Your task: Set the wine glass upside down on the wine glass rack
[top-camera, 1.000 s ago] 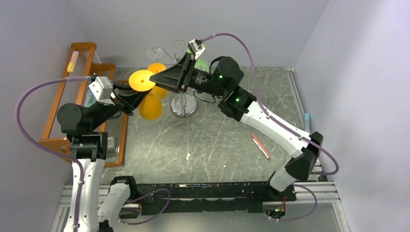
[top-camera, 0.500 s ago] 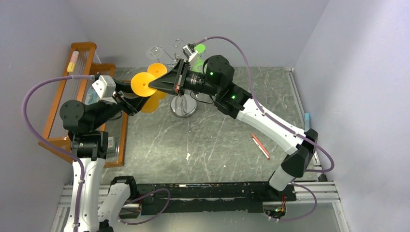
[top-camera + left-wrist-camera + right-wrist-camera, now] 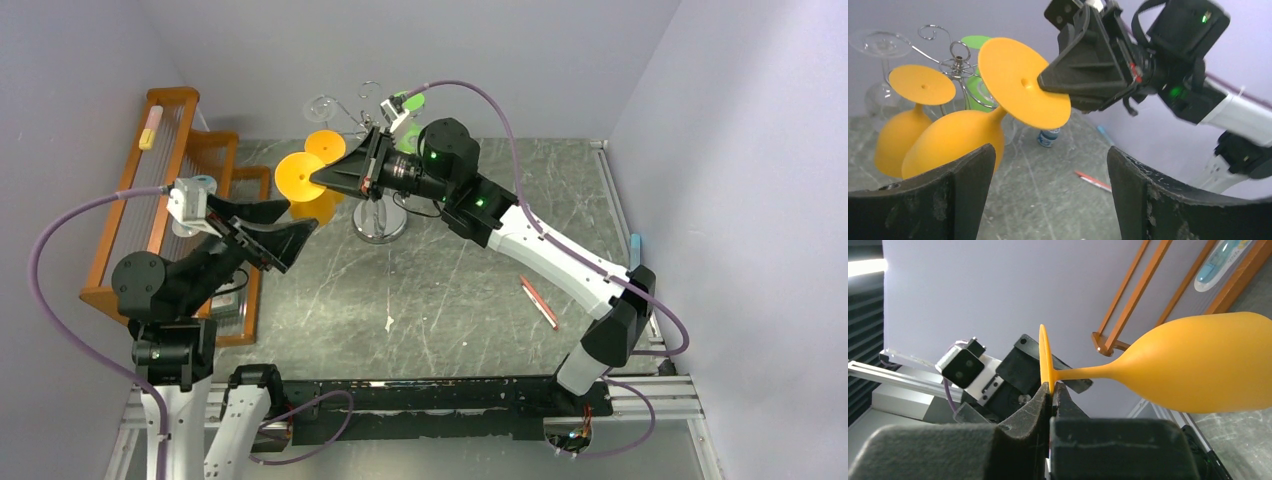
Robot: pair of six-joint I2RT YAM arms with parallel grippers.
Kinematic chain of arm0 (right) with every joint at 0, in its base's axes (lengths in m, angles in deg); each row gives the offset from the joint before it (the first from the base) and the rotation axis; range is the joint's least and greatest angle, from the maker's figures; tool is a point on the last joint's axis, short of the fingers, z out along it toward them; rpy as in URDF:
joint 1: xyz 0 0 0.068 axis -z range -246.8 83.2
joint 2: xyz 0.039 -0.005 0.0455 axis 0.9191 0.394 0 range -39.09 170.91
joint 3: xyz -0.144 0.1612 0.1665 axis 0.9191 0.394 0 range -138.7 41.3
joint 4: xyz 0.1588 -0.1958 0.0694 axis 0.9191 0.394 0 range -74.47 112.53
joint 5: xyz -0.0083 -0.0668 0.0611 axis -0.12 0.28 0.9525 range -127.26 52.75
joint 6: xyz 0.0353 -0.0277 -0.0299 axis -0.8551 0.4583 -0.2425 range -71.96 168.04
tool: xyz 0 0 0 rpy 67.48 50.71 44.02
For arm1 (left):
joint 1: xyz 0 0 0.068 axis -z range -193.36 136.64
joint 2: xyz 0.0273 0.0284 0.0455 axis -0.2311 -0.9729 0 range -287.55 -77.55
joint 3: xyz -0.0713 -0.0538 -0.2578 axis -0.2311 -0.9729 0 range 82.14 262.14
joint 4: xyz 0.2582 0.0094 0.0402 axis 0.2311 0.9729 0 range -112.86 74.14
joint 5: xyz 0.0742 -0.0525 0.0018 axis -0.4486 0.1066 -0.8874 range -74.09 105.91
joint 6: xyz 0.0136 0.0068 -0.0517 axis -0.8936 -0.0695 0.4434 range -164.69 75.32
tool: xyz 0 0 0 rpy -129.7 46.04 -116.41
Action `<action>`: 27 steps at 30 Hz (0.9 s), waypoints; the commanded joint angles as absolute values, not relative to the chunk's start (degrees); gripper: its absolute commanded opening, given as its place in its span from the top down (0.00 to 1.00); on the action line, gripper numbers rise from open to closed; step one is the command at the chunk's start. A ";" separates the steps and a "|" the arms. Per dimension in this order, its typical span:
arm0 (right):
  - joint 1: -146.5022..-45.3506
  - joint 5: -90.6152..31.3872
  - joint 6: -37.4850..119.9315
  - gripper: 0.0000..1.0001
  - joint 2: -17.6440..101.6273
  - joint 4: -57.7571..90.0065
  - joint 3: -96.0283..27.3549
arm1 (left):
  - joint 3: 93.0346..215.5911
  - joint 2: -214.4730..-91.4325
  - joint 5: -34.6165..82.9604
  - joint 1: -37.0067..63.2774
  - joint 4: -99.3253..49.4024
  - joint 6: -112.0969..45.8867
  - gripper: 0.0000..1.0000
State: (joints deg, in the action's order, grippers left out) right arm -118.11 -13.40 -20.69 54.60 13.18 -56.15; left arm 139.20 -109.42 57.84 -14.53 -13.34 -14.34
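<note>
The orange wine glass [image 3: 298, 173] hangs tilted in the air, its foot disc up and its bowl [image 3: 953, 142] down to the left. My right gripper [image 3: 318, 181] is shut on the rim of that foot disc [image 3: 1044, 357], with the bowl [image 3: 1208, 365] sticking out sideways. My left gripper [image 3: 300, 216] stands open a little nearer than the bowl, nothing between its fingers [image 3: 955, 185]. Just behind stands the chrome wine glass rack [image 3: 380, 225], its curled arms [image 3: 955, 60] carrying another orange glass [image 3: 922, 84], a green one [image 3: 975, 42] and a clear one [image 3: 878, 45].
An orange-brown wooden slatted rack [image 3: 175, 130] runs along the left wall. A red pen [image 3: 539, 303] lies on the table to the right. A small bottle [image 3: 1049, 136] stands past the chrome rack's base.
My left gripper opened, let go of the orange glass and drew back toward the near left. My right gripper shut on the foot disc and now holds the glass alone.
</note>
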 commanded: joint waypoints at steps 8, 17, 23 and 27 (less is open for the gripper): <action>-117.73 -12.92 -18.25 1.00 52.56 8.91 -50.59 | 140.28 -110.20 43.45 -14.30 -7.50 18.90 0.24; -117.77 -11.77 -17.05 1.00 52.42 8.50 -49.25 | 141.78 -113.48 44.04 -14.24 -4.83 19.99 0.72; -117.78 -11.38 -16.10 0.84 52.65 9.07 -49.88 | 142.75 -113.54 38.61 -14.32 -1.52 18.15 0.95; -117.78 -12.07 -12.89 0.47 51.24 9.45 -49.55 | 148.37 -114.02 27.67 -14.31 6.86 11.72 0.95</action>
